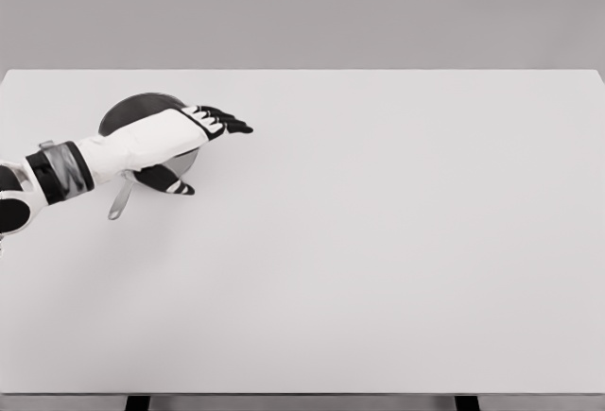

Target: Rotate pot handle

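Nearest the camera, the pot handle [120, 200] pokes out below the left hand [170, 142], whose fingers lie straight and together over the dark pot [132, 111] at the table's [378, 241] far left; rigid, probably smooth metal, best pushed near its tip

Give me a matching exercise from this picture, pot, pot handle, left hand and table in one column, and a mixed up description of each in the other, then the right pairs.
Column one:
1. pot
2. pot handle
3. left hand
4. table

Column two:
A. plain white surface filling most of the view
B. thin and silver, pointing toward the near left
C. dark and round, partly covered
D. white with black fingers, stretched over the pot

Pairs: 1-C, 2-B, 3-D, 4-A
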